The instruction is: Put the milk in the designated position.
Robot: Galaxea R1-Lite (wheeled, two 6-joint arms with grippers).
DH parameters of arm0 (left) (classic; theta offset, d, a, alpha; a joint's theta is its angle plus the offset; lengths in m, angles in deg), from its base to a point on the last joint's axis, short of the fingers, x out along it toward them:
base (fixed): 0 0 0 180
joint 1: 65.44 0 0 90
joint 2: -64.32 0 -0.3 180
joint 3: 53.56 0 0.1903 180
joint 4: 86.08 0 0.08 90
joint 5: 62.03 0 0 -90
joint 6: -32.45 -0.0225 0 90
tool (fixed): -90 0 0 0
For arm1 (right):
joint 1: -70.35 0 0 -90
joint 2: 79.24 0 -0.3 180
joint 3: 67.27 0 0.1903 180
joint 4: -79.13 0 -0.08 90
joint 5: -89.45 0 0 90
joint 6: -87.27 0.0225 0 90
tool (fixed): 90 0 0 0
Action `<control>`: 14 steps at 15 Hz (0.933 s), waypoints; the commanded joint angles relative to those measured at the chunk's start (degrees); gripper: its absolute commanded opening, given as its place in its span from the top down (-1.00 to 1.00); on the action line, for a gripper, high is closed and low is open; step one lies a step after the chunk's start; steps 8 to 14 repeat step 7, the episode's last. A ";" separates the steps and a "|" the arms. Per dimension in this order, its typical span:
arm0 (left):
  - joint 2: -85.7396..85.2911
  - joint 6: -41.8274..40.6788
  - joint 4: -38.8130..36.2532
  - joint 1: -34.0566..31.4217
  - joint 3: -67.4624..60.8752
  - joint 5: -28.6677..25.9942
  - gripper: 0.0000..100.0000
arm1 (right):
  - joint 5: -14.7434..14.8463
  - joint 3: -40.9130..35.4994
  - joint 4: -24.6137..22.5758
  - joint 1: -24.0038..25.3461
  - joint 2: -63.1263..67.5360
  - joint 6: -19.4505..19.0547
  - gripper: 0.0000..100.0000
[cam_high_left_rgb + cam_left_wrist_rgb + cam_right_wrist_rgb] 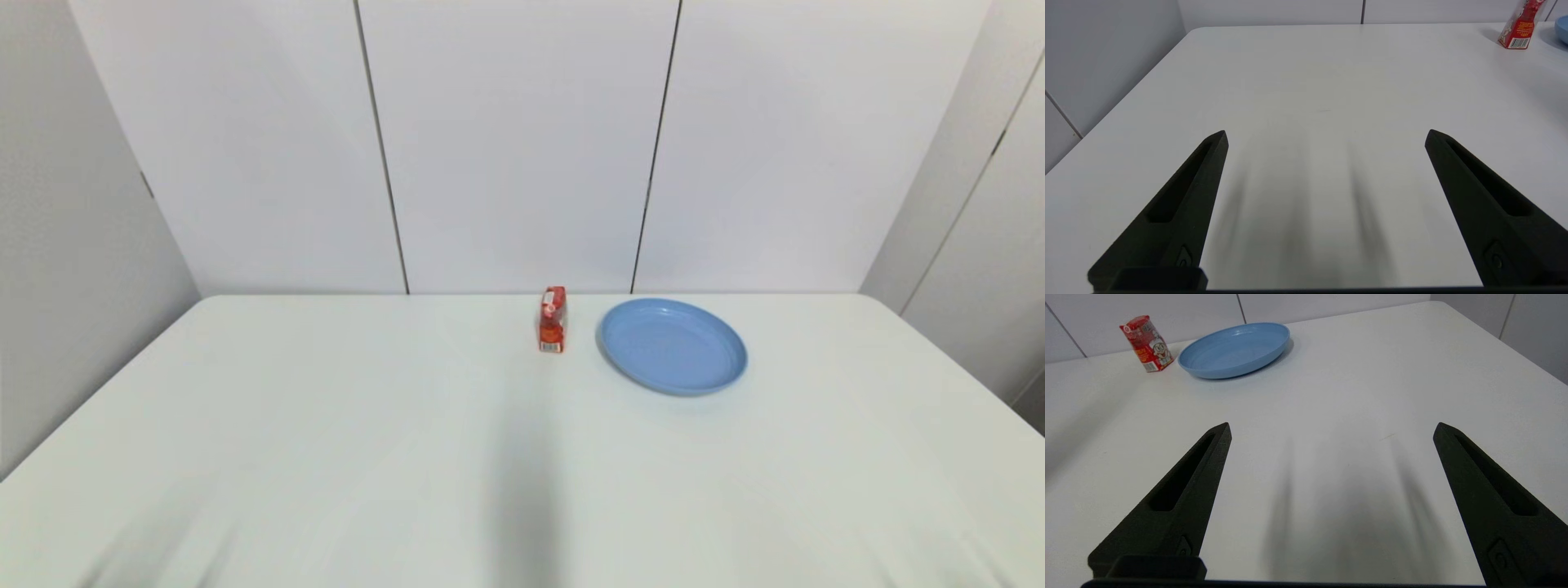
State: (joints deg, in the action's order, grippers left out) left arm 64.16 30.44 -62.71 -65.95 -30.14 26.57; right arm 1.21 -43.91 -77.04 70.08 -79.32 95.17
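The milk point(552, 320), a small red carton with white and orange printing and a barcode, stands upright near the table's far edge, just left of a blue plate point(674, 345). Both wrist views also catch the milk point(1519, 25) point(1147, 344) far off, and the right wrist view has the plate point(1234, 349) beside it. My left gripper point(1326, 136) is open over bare table, far short of the carton. My right gripper point(1331, 428) is open too, holding nothing, well back from the plate. Neither arm shows in the head view.
The white table point(326, 441) is ringed by grey-white wall panels point(522, 139) at the back and both sides. The plate holds nothing. A sliver of the plate point(1562, 29) shows past the carton in the left wrist view.
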 commanded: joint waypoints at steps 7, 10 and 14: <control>0.07 -0.01 0.00 -0.02 -0.05 0.00 -1.00 | 0.97 0.00 -0.02 0.00 0.07 2.21 -1.00; 0.07 -0.01 0.00 -0.02 -0.05 0.00 -1.00 | 0.97 0.00 -0.02 0.00 0.07 2.21 -1.00; 0.07 -0.01 0.00 -0.02 -0.05 0.00 -1.00 | 0.97 0.00 -0.02 0.00 0.07 2.21 -1.00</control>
